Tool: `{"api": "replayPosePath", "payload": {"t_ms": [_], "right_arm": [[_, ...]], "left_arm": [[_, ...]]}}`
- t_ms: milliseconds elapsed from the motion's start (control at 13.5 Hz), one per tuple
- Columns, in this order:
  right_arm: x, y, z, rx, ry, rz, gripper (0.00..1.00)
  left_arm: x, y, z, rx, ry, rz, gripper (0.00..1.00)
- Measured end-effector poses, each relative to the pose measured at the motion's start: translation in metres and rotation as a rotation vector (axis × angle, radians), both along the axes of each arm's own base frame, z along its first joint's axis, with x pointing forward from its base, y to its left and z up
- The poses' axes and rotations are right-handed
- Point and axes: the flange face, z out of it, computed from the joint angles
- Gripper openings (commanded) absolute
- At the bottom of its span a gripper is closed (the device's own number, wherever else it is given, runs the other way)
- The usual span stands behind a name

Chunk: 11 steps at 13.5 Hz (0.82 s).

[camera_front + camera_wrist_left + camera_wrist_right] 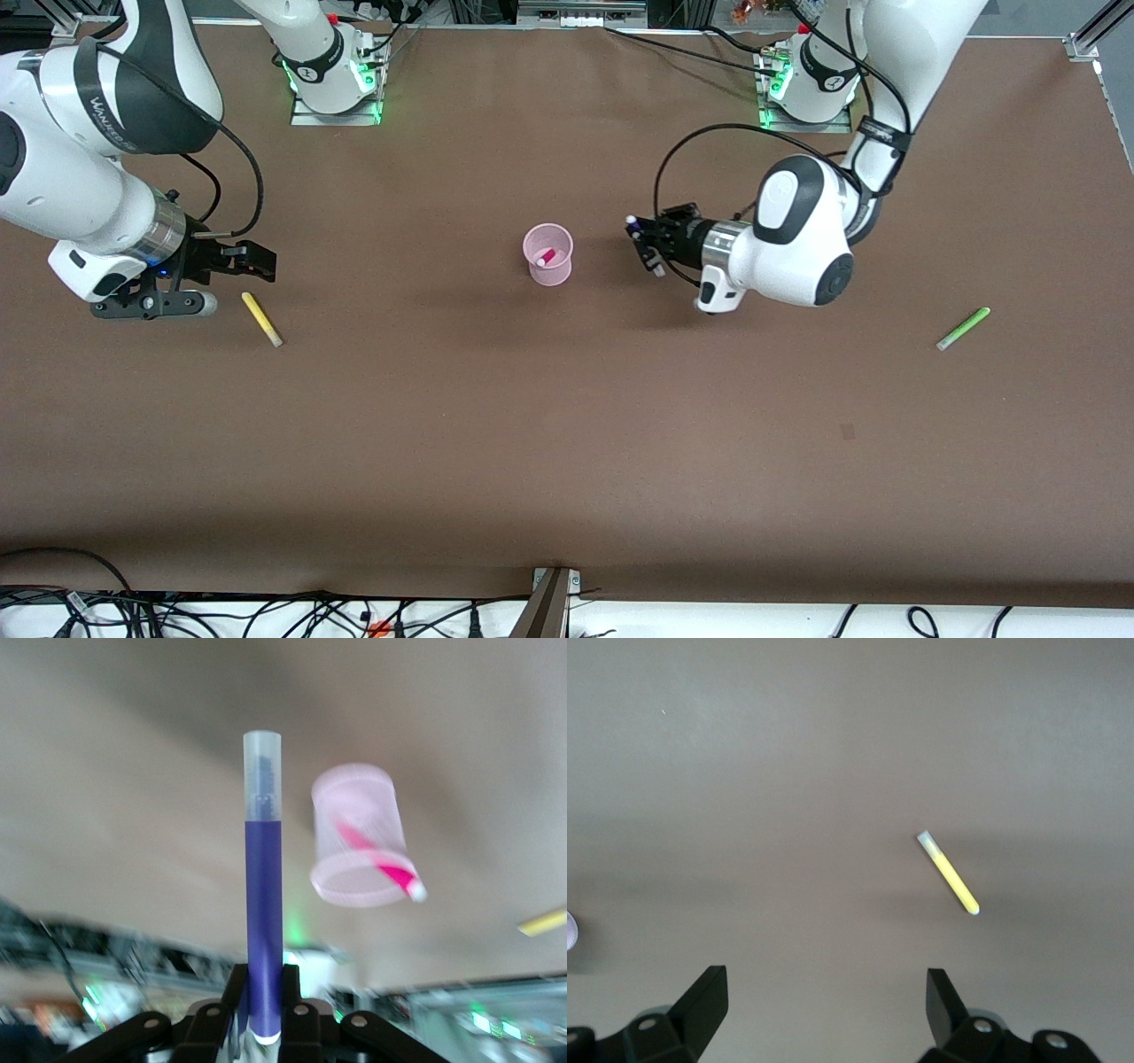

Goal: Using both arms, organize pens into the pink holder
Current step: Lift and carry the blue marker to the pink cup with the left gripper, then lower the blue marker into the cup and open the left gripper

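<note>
Clamped between my left gripper's [264,1014] fingers [290,988], the purple pen [263,930] shows fully only in the left wrist view. It hovers beside the mid-table pink holder [548,254], magenta pen [544,258] inside. My right gripper [819,997], fingers apart, hangs over the yellow pen [949,873] near the right arm's table edge; the green pen [963,329] lies toward the left arm's edge.

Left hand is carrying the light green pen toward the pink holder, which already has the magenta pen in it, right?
Not quite: the left hand is shut on the purple pen, as the left wrist view shows. The light green pen lies on the table toward the left arm's end. The pink holder does hold the magenta pen.
</note>
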Motion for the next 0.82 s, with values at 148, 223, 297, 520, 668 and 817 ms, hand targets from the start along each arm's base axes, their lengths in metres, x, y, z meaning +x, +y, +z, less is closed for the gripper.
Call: {"api": "replayPosePath", "payload": {"t_ms": [148, 223, 297, 520, 668, 817], "right_arm": [[-0.001, -0.008, 0.000, -0.003, 0.011, -0.014, 0.99], [-0.001, -0.011, 0.000, -0.003, 0.011, -0.018, 0.99], [0.000, -0.011, 0.000, -0.003, 0.011, -0.019, 0.99], [-0.001, -0.011, 0.000, -0.004, 0.016, -0.023, 0.99], [0.000, -0.009, -0.001, -0.004, 0.009, -0.028, 0.99], [0.007, 0.012, -0.011, 0.001, -0.038, -0.025, 0.99]], "left_arm": [[-0.002, -0.017, 0.007, -0.088, 0.105, 0.106, 0.00], [-0.001, -0.020, 0.006, -0.128, 0.142, 0.141, 0.00], [-0.002, -0.025, 0.005, -0.159, 0.173, 0.165, 0.00], [-0.010, -0.045, 0.006, -0.253, 0.187, 0.174, 0.00], [-0.019, -0.056, 0.000, -0.340, 0.138, 0.155, 0.00], [-0.027, -0.060, -0.020, -0.396, 0.106, 0.145, 0.00]]}}
